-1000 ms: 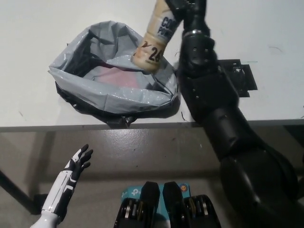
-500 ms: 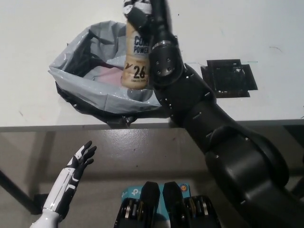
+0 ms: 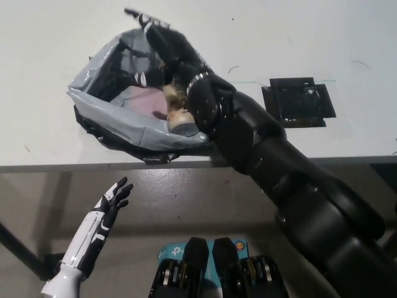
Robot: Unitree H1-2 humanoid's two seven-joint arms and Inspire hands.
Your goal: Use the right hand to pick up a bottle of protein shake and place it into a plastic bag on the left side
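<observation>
The black right arm (image 3: 279,167) enters from the 5 o'clock corner and runs diagonally toward 11 o'clock, crossing the front edge of the white table (image 3: 322,37) and reaching over the mouth of the grey plastic bag (image 3: 118,112). The right hand (image 3: 164,53) is inside the bag's opening, held roughly level. Its fingers spread apart toward 11 o'clock and do not appear to clamp anything.

The bottle of protein shake (image 3: 177,112) lies within the bag, just below the wrist, at the bag's 4 o'clock side. Only its pale, blurred lower end shows; the rest is hidden by the arm. Whether the hand touches it cannot be determined.

The bag sits at the table's front edge, rim open and crumpled.

The white left hand (image 3: 111,202) rests at 7 o'clock, a little above table level, raised, fingers apart, holding nothing.

A flat black square object (image 3: 299,101) lies on the table at 2 o'clock of the bag, well apart.
</observation>
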